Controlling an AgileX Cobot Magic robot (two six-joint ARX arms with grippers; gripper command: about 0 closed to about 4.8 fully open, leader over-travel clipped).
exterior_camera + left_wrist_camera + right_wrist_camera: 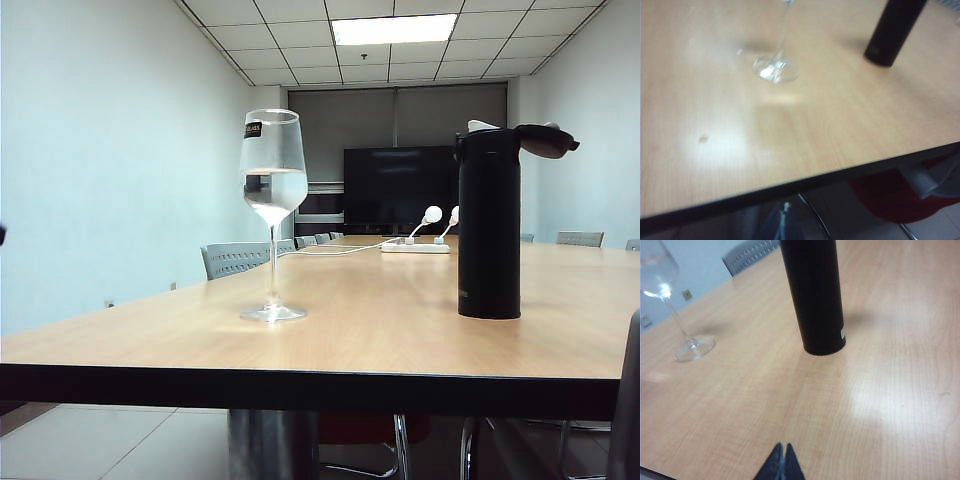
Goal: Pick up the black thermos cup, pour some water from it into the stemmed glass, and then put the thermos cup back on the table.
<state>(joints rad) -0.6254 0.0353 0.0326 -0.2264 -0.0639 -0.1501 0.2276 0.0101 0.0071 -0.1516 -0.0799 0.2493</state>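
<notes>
Jaws of both grippers are clenched on nothing: right gripper [782,460] over the surface [400,330] near its front edge; left gripper unseen; flask [489,225] upright right of the water-holding glass [273,215], apart.

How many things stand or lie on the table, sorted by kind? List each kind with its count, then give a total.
Stemmed glass: 1
Black thermos cup: 1
White power strip, far back on the table: 1
White plugs in the strip: 2
Total: 5
Neither gripper is on the table; the right gripper is shut, holding nothing.
</notes>
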